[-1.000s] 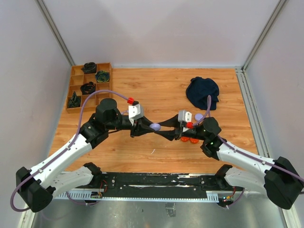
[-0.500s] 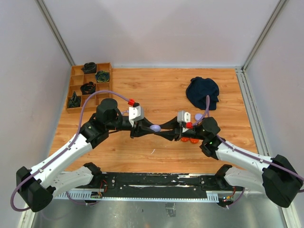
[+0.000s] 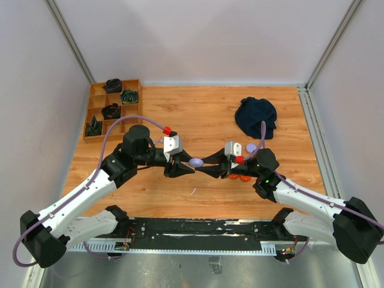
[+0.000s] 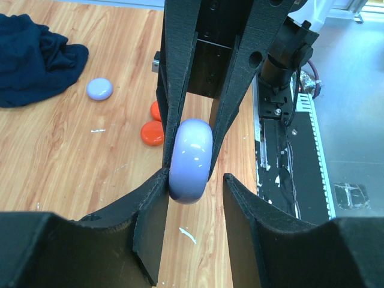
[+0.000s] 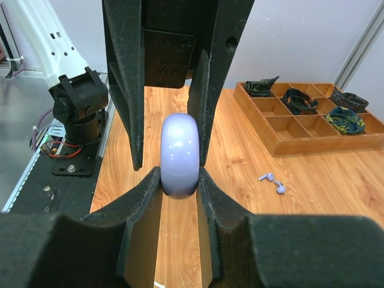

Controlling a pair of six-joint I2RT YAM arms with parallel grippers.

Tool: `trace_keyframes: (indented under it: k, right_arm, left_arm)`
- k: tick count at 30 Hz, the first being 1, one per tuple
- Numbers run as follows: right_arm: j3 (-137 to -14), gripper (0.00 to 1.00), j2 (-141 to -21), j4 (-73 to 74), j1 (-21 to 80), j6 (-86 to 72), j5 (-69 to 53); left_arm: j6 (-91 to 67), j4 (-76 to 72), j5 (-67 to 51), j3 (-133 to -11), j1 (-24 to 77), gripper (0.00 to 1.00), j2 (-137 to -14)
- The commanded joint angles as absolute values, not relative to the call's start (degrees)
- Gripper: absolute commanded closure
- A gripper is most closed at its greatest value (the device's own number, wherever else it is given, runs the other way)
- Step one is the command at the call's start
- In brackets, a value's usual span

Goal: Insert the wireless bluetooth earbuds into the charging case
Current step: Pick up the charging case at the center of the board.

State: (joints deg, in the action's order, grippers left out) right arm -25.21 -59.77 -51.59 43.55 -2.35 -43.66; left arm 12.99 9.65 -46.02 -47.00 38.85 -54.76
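Note:
A closed, rounded lilac charging case (image 3: 196, 162) hangs on edge above the table's middle, between the two grippers, which face each other. My right gripper (image 5: 180, 174) is shut on it, both pads pressed to its flat sides. My left gripper (image 4: 195, 180) stands open around the case's other end: one finger (image 4: 151, 222) touches it, the other finger (image 4: 243, 222) is clear of it with wood showing in the gap. Two pale lilac earbuds (image 5: 273, 182) lie on the wood near the tray, seen best in the right wrist view.
A wooden compartment tray (image 3: 91, 114) with dark coiled items sits at the back left. A dark blue cloth (image 3: 256, 117) lies at the back right, with a lilac puck (image 3: 251, 147) near it. Two orange-red pucks (image 3: 239, 177) lie under the right arm.
My right gripper has closed onto the lilac case. My left gripper's jaws have spread apart from the case and its arm has eased slightly toward the front.

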Motion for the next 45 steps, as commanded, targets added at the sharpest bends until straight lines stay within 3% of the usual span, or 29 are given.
trace_keyframes:
  k: [1, 9, 13, 18, 24, 45]
  right_arm:
    - [-24.6, 0.99, -58.5, -52.4, 42.5, -0.8, -43.4]
    - [-24.5, 0.99, -58.7, -51.9, 42.5, -0.8, -44.0]
    - [-24.5, 0.98, -58.8, -52.0, 42.5, -0.8, -44.3]
    - [-24.9, 0.85, -59.5, -53.4, 42.5, -1.7, -44.9]
    - [-25.4, 0.77, -61.0, -55.4, 42.5, -2.9, -45.6]
    - [-25.6, 0.70, -63.9, -60.7, 42.5, -6.1, -45.8]
  left_arm:
    - [12.3, 9.7, -44.7, -48.5, 39.4, 0.55, -53.0]
    - [10.6, 7.8, -42.8, -48.3, 39.3, 0.61, -52.3]
    - [10.5, 7.5, -42.6, -47.9, 39.3, 0.74, -52.3]
    - [10.7, 7.1, -43.6, -47.8, 39.3, 0.90, -52.9]
    - [10.2, 6.1, -45.3, -47.8, 39.3, 0.91, -53.8]
    - [7.8, 2.9, -44.8, -46.2, 39.3, 0.89, -53.8]
